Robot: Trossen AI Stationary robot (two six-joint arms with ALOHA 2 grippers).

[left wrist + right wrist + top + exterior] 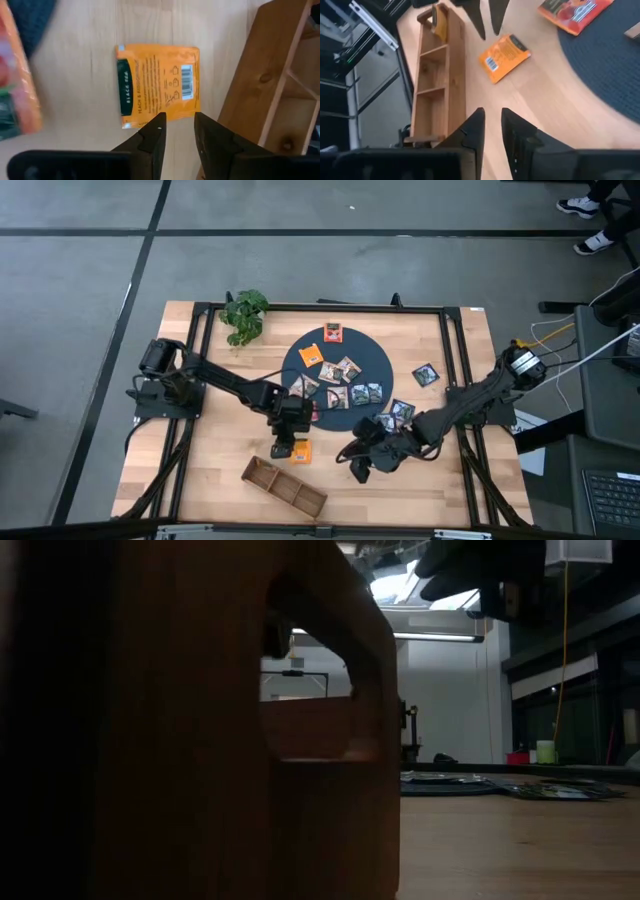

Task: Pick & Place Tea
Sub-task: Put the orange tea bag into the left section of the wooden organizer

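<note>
While I watch from the remote console, the left gripper [290, 442] hangs over the bare wood near the front of the table [220, 430], its two dark fingers [155, 135] set a narrow gap apart with nothing between them, directly above an orange tea sachet [157, 85] that lies flat on the boards. That sachet [301, 451] sits just beside the long wooden compartment tray [285, 485], between the tray and the round dark mat [375, 365]. From the right wrist camera I can see a second orange sachet [438, 22] standing in the tray's end compartment [432, 75]. The right gripper [358, 463] hovers well above the table to the right of the tray, fingers [476, 131] drawn close together but empty. Most of the remaining tea sachets [345, 380] lie spread across the mat, orange and dark ones mixed, with a few more on the wood just off its right edge and one [426, 375] farther right on its own. A green leafy plant [243, 315] stands at the back left corner. The tray's wall [200, 740] fills most of the low camera's picture.
</note>
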